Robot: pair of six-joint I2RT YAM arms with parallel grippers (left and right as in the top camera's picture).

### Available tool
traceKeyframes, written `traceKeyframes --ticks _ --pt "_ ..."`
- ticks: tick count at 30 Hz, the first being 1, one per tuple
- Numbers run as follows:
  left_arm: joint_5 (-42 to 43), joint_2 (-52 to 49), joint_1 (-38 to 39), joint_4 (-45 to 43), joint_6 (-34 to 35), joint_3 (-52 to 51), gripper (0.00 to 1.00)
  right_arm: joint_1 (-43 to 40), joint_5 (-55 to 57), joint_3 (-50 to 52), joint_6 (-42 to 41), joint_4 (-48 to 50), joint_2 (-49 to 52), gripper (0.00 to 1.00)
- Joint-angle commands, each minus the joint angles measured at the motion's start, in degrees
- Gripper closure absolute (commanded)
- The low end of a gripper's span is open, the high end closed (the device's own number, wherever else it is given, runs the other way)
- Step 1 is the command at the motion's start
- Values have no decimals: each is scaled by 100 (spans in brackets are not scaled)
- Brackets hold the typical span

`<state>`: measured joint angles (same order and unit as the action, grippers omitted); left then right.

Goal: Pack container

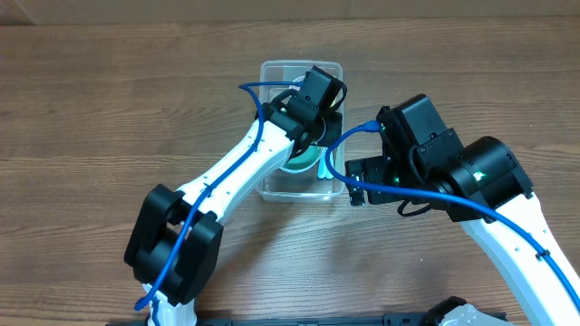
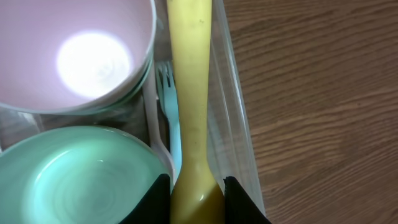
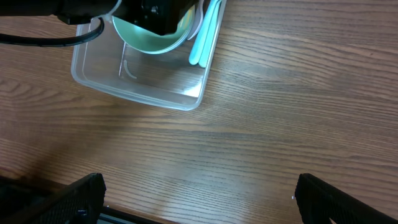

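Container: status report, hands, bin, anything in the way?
Left hand shut on yellow utensil. Container holds green bowl, pale bowl, blue fork; utensil alongside at its wall. Right hand open, empty, aside. No obstruction seen.

I've got the container on the bench, centre, toward the far side. Inside it: a bowl and a second bowl on the left, a fork just right of them, and a long utensil along the right wall. The left end effector is over the container, astride that utensil. The right end effector is just right of its near right corner.
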<state>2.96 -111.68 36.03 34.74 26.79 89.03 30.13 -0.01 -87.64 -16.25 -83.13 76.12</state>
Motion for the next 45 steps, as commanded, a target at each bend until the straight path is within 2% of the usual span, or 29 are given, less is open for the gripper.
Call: traceKeyframes --ticks 1,3,4,5,6,7,9,14,19,21,24,26,28,33,34,35,45 --pt "179 -50 44 -28 175 103 96 9 11 4 20 28 -57 0" --pt "181 -50 44 -26 267 103 93 9 11 4 20 28 -57 0" --pt "203 -50 44 -31 269 103 83 9 11 4 20 28 -57 0" --pt "254 -50 44 -31 264 103 59 9 11 4 20 28 -57 0" --pt "269 -50 44 -31 264 103 51 9 9 4 20 28 -57 0" --pt "267 -37 42 -31 264 105 48 9 11 4 20 31 -57 0" --pt "269 17 42 -33 260 114 48 9 11 4 20 28 -57 0" --pt "387 793 44 151 -236 114 60 9 11 4 20 28 -57 0" --pt "-472 2179 -13 1139 -1045 114 59 9 11 4 20 28 -57 0" --pt "-485 2573 -11 1515 -1272 114 68 9 11 4 20 28 -57 0" --pt "-708 3259 -11 2243 -1440 81 74 9 11 4 20 28 -57 0" --pt "-1091 3832 -11 2535 -1447 -256 73 9 11 4 20 28 -57 0" --pt "-1106 4631 -11 2487 -1480 -949 73 7 11 4 20 28 -57 0" --pt "-1108 6478 -11 2376 -1222 -2426 50 7 11 4 20 28 -57 0" --pt "-1106 6697 -11 2382 -1137 -2546 41 7 11 4 20 28 -57 0" --pt "-1104 6942 -11 2433 -1040 -2634 0 7 11 4 20 28 -57 0" --pt "-1016 7016 -11 2710 -1003 -2636 0 9 9 4 20 28 -57 0"
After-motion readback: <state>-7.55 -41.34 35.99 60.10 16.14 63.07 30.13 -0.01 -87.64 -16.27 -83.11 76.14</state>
